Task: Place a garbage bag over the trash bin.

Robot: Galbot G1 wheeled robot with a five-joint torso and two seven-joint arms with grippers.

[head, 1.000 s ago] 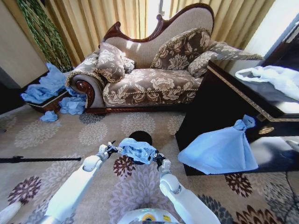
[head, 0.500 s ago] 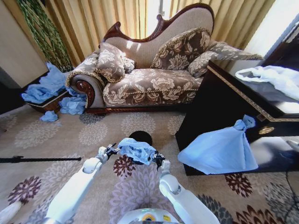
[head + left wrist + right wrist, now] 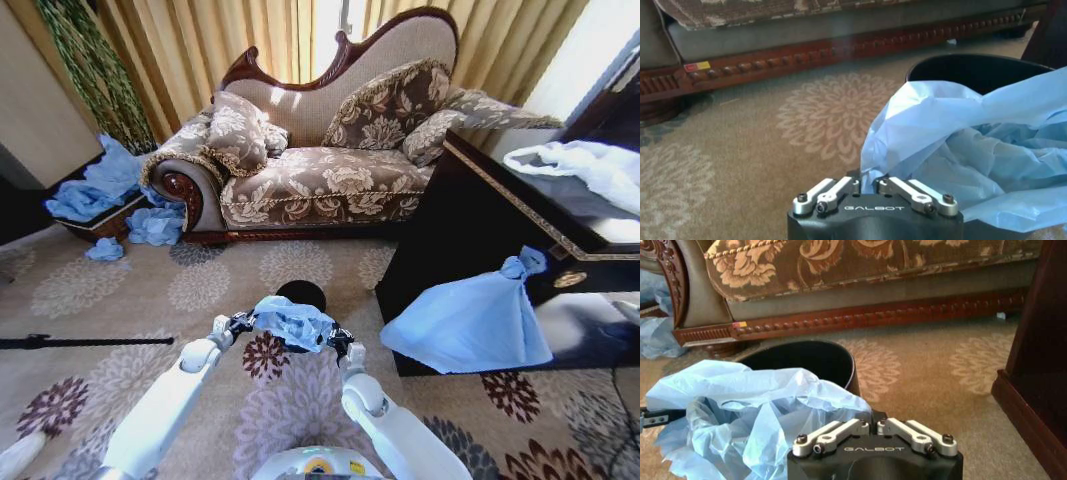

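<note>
Seen from the head: thin, wrinkled, light-blue translucent garbage bag stretched between 2 grippers, just above and partly covering the small black cylindrical trash bin on the patterned carpet. Left gripper pinched on the bag's left edge, right gripper pinched on its right edge. Behind, a floral upholstered sofa with carved dark wood frame; to the right, a larger light-blue bag with a knotted top leaning against a dark wooden cabinet. Closer, in the left wrist view: fingers narrowed to a thin gap with bag film rising from between them, bin rim open beyond the plastic. Added by the right wrist view: the bin's dark interior and smooth wall, bag bunched in front of it, fingers drawn close on the film.
</note>
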